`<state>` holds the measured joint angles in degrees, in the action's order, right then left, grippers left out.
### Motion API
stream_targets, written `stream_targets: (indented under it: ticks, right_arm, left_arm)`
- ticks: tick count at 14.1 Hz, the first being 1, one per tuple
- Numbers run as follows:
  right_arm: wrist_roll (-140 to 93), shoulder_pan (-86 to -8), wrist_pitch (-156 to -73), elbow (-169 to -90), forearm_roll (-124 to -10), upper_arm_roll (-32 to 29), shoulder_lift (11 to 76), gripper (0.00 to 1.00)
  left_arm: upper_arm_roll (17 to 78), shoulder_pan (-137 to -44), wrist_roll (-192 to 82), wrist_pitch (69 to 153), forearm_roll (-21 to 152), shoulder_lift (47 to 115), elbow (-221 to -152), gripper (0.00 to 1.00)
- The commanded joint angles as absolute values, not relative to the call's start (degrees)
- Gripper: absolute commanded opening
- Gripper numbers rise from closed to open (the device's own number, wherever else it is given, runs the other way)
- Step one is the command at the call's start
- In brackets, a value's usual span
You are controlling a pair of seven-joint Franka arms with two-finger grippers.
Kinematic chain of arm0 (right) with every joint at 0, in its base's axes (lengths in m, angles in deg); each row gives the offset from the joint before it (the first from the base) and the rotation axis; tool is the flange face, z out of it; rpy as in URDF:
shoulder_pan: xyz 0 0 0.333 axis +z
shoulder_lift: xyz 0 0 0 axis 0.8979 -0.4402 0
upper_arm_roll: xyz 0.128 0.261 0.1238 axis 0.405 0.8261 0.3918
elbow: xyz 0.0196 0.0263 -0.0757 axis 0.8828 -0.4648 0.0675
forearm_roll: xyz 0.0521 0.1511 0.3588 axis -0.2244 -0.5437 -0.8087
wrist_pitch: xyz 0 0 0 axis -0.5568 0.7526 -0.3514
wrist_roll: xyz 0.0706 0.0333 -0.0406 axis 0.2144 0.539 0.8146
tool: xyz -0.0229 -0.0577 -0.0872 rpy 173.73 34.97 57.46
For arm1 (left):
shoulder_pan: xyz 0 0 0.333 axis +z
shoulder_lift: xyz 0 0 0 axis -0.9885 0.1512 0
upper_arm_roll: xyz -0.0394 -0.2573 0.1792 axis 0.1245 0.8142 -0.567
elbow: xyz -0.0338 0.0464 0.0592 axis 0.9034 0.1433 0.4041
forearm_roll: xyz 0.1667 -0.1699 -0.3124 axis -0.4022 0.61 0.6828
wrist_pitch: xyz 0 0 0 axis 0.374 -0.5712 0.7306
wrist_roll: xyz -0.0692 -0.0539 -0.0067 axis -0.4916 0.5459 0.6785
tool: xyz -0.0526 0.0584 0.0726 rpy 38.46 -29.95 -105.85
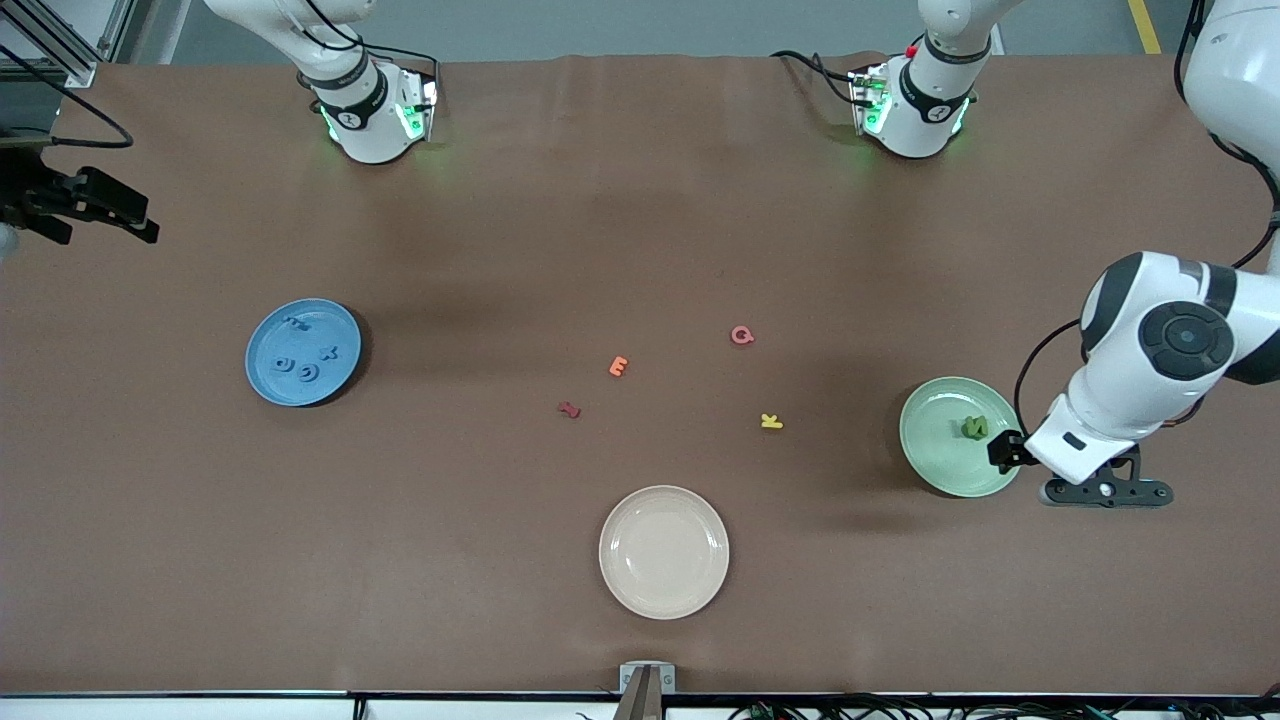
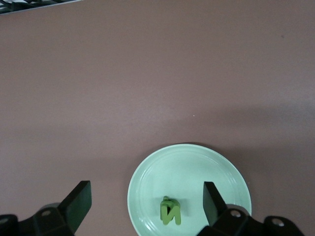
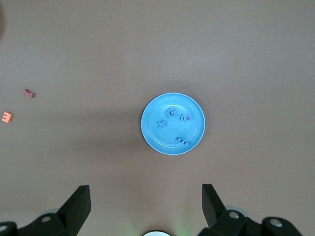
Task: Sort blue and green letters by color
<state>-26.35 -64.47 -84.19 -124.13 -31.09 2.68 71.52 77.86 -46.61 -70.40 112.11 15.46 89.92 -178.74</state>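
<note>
Surface: brown table mat [image 1: 640, 230].
Right gripper [image 3: 145, 206]: high over the table's right-arm end, fingers apart and empty; this arm waits.
Round blue plate [image 1: 262, 372]: holds four mid-blue foam letters [image 1: 300, 358].
Stray letters: red [image 1: 569, 409], orange [image 1: 619, 366], pink [image 1: 741, 335], yellow [image 1: 771, 421]; leave them.
Cream plate [image 1: 664, 551]: bare.
Round green plate [image 1: 925, 455]: olive-green foam letters [image 1: 974, 427] piled.
Left gripper [image 2: 146, 204]: over the green plate, fingers apart, empty.
Advice: lift straight up, clear of the pile.

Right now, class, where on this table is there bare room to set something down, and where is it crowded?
Bare: the cream plate; the cloth between blue plate and red letter. Crowded: around the orange, pink and yellow letters; the green plate under the open left gripper.
</note>
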Motion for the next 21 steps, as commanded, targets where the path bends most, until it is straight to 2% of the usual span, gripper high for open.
stream_targets:
  ticks: [1,4,6,9,11,13,15,17,19,21]
  right_arm:
    - [-26.9,-64.2,-84.6,-125.8,-31.7,2.6,72.4,1.00]
    - [-26.8,-64.3,-84.9,-125.8,-31.7,2.6,72.5,1.00]
    - [-26.7,-64.3,-85.0,-125.8,-31.5,2.5,72.6,1.00]
    - [-26.7,-64.3,-85.9,-125.8,-31.0,2.5,72.7,1.00]
    - [-26.7,-64.4,-86.0,-125.8,-31.0,2.5,72.7,1.00]
    - [-26.7,-64.4,-86.1,-125.8,-31.1,2.5,72.7,1.00]
    - [-26.7,-64.4,-86.1,-125.8,-31.1,2.5,72.7,1.00]
    - [-26.7,-64.5,-86.2,-125.8,-31.2,2.5,72.7,1.00]
    - [-26.7,-64.6,-86.2,-125.8,-31.4,2.4,72.7,1.00]
    - [-26.8,-64.6,-86.1,-125.8,-31.4,2.4,72.7,1.00]
  left_arm:
    - [81.0,-46.6,-69.1,106.4,16.5,89.6,-174.8,1.00]
    - [82.9,-46.8,-69.1,102.9,17.2,89.7,-171.6,1.00]
    - [81.9,-49.2,-69.2,101.3,20.9,87.6,-170.5,1.00]
    - [68.6,-58.5,-68.8,99.6,34.0,79.6,-169.8,1.00]
    - [56.7,-67.5,-68.2,98.4,41.2,74.3,-170.2,1.00]
    - [49.3,-73.3,-67.7,95.3,46.9,70.2,-170.3,1.00]
    - [46.1,-74.6,-67.1,91.1,51.7,66.4,-171.2,1.00]
    - [40.2,-78.2,-65.3,90.5,53.3,60.7,-175.0,1.00]
    - [39.4,-78.0,-63.5,89.4,54.9,55.4,-179.4,1.00]
    - [39.4,-77.2,-63.5,86.3,54.9,53.4,-179.9,1.00]
